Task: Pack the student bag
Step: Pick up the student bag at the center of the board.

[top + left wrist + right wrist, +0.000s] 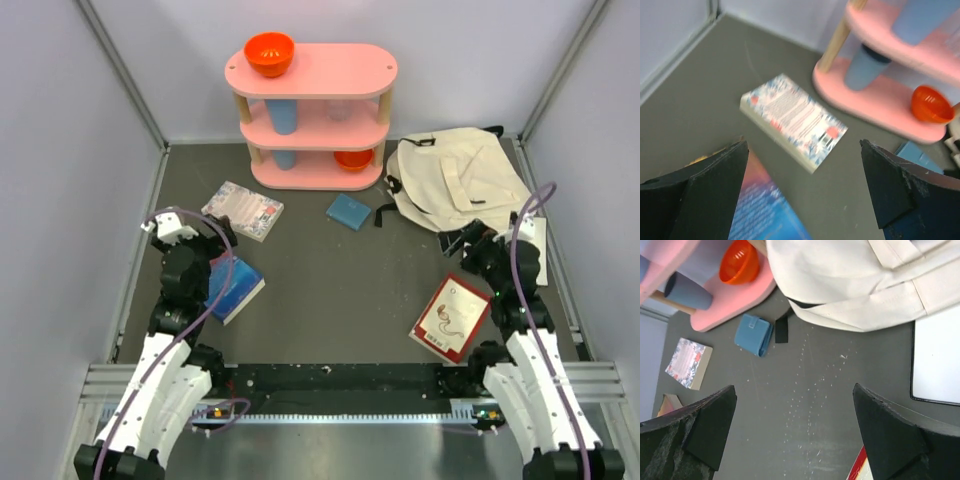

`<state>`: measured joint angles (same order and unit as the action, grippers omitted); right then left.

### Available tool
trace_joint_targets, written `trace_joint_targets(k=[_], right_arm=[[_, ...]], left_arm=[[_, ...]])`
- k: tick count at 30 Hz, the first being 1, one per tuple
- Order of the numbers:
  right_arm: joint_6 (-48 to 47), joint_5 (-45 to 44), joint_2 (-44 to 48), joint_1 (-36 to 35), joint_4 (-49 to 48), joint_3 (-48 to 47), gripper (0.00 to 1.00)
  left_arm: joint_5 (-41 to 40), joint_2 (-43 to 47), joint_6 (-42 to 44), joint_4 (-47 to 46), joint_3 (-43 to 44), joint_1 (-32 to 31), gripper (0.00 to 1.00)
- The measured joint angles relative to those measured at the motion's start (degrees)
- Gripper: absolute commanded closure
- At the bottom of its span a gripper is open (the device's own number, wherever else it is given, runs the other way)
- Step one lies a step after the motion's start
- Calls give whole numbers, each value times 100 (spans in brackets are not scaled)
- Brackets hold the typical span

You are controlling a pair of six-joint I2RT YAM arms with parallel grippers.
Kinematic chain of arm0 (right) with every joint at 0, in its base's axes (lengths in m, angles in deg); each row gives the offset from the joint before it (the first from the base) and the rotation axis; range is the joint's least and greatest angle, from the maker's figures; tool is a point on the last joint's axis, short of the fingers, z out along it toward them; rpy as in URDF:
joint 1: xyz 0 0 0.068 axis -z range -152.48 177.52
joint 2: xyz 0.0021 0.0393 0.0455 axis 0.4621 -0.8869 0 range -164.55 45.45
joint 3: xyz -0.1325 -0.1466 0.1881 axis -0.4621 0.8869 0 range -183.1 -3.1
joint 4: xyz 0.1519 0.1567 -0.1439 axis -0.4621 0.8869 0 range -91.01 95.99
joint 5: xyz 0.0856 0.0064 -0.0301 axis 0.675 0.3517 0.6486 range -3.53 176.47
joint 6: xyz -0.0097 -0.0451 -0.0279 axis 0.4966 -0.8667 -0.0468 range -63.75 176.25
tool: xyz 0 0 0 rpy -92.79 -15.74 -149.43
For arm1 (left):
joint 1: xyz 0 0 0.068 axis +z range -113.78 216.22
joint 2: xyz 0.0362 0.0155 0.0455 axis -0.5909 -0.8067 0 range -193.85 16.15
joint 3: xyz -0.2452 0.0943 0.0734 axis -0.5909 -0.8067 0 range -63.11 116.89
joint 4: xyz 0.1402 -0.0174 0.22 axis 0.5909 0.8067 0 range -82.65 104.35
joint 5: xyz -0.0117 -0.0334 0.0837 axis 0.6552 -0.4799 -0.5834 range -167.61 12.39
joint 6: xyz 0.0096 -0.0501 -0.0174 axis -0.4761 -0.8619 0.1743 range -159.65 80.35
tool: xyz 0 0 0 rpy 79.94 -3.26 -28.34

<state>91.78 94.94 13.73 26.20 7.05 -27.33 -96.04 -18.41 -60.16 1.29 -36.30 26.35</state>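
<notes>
While both arms are hovering over the dark table [330,300], the pink shelf [310,72] is standing well beyond the fingers at the back. The cream backpack [455,180] is lying flat just ahead of the right gripper [465,238], whose fingers [705,430] are spreading wide apart with nothing between them. The left gripper [215,243] is likewise gaping and empty, with a blue book [238,285] lying beneath its fingers [715,190] and a flowered book [243,210] just ahead. A red-and-white book [452,316] is lying behind the right fingers, a blue wallet [349,211] is sitting ahead and left of them, and an orange bowl [353,159] is resting on the shelf's bottom tier.
</notes>
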Motion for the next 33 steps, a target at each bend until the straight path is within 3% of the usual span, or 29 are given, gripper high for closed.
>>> trace_joint_targets(k=[5, 10, 15, 21, 27, 33], right_arm=[[79, -87, -1029, 0, 330, -741, 1], [-103, -210, -1572, 4, 546, -1510, 1], [-96, -402, -2205, 48, 780, -1945, 1], [166, -420, -2669, 212, 1014, -2052, 3], [684, -251, -3456, 330, 944, -2129, 1], [1480, 332, -4382, 369, 197, -2072, 1]], left_arm=[[92, -70, -365, 1602, 431, 0, 1], [662, -142, -627, 2538, 1165, 0, 1], [1486, -326, -271, 3056, 1482, 0, 1], [2041, -319, -339, 3495, 1283, 0, 1], [2079, -136, -341, 3633, 1274, 0, 1], [2068, -39, -341, 3700, 1274, 0, 1]])
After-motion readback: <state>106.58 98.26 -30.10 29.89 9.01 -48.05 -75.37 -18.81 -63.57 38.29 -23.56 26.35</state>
